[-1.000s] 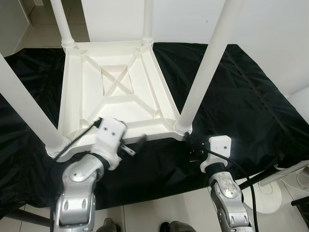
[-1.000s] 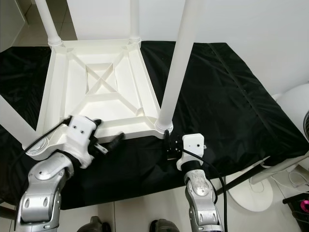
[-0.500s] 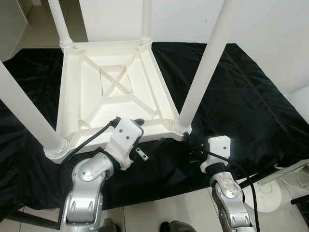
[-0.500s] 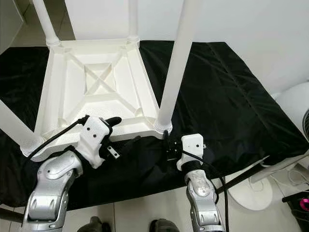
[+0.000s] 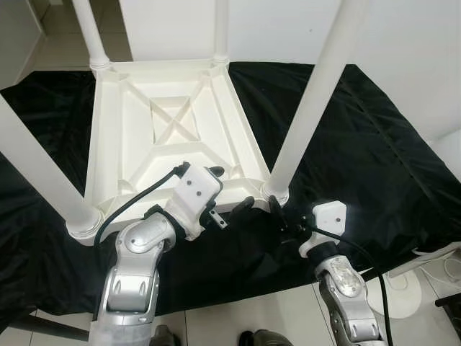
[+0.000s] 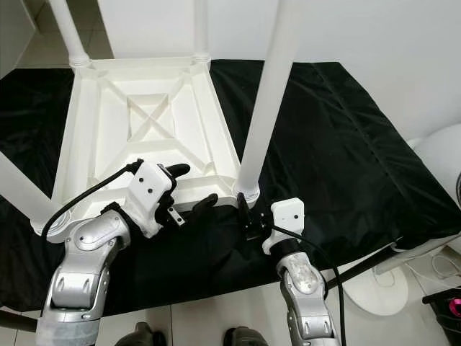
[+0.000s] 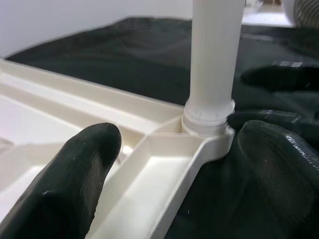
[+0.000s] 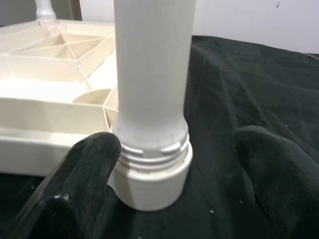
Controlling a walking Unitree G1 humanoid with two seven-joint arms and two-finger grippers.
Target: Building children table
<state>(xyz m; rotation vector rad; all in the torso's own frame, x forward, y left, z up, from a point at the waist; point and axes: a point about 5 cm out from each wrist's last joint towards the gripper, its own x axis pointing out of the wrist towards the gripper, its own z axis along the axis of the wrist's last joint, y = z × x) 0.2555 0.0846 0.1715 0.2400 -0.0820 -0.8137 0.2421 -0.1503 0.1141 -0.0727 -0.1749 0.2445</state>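
Note:
A white plastic children's table [image 5: 173, 137] lies upside down on a black cloth, its legs pointing up. My left gripper [image 5: 229, 189] is open and straddles the table's near rim [image 7: 164, 164], one finger inside the frame and one outside, just left of the near-right leg [image 5: 310, 101]. My right gripper [image 5: 279, 216] is open at the foot of that same leg, and its fingers [image 8: 94, 159] flank the threaded collar [image 8: 152, 174] without closing on it. The other near leg [image 5: 36, 166] stands at the left corner.
The black cloth [image 5: 360, 144] covers a low platform and ends at a front edge near my arms. A white wall runs behind. A white rounded fan body [image 6: 441, 162] and a pale stand base [image 5: 403, 281] sit on the tiled floor at the right.
My left gripper has travelled right along the near rim and now straddles it close to the near-right leg. The right gripper has edged up to the leg's collar.

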